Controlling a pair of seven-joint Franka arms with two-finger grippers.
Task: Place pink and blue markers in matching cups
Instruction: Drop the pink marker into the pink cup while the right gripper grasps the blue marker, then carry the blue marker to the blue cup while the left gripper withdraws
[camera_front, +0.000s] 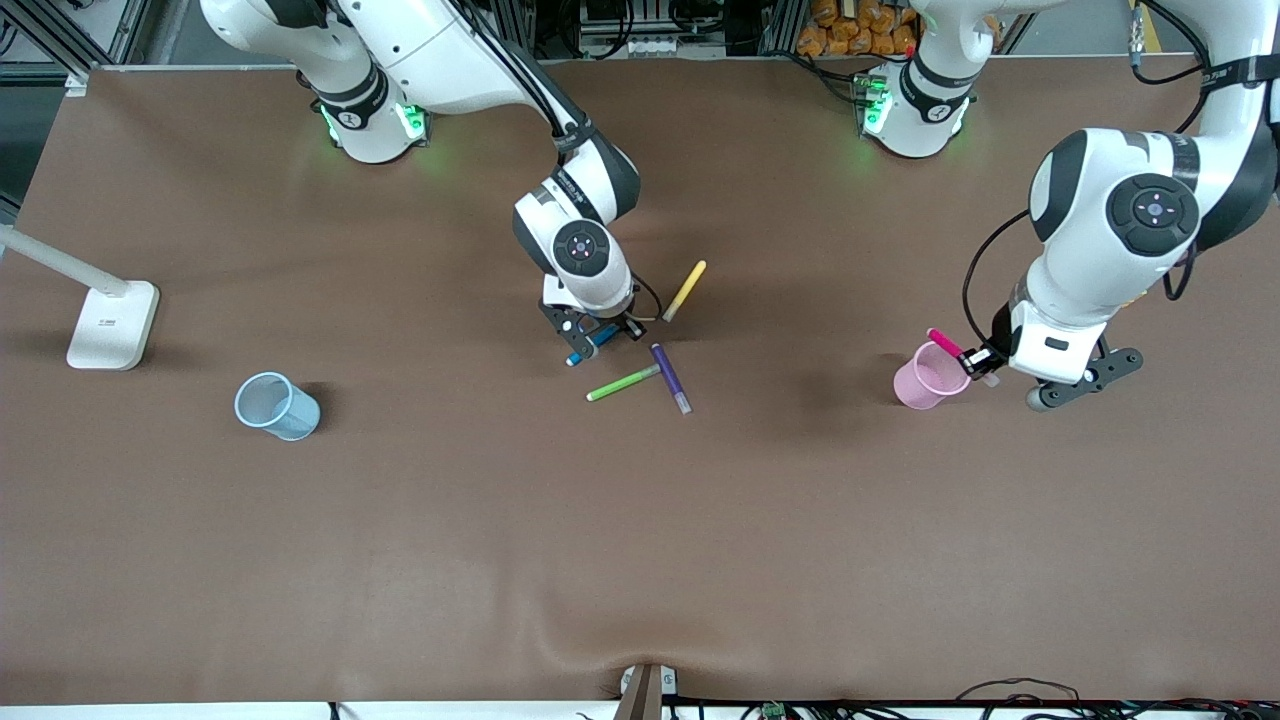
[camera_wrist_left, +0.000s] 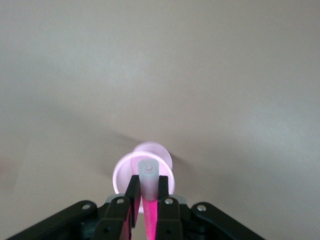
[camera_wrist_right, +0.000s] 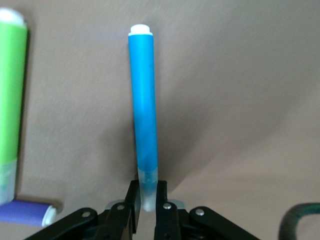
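The left gripper (camera_front: 978, 362) clamps the pink marker (camera_front: 944, 343) tilted over the pink cup's (camera_front: 925, 381) rim, while the right gripper (camera_front: 597, 338) pinches the blue marker (camera_front: 590, 347) beside the green marker (camera_front: 623, 383), well apart from the blue cup (camera_front: 275, 405)

Both arms (camera_front: 1110, 215) are glossy white with dark grey joint bands and round dark caps. Green lights glow at the bases (camera_front: 375, 125). Black cables run along them. Black grippers (camera_wrist_left: 147, 200) show silver screws behind the fingers (camera_wrist_right: 132, 207).
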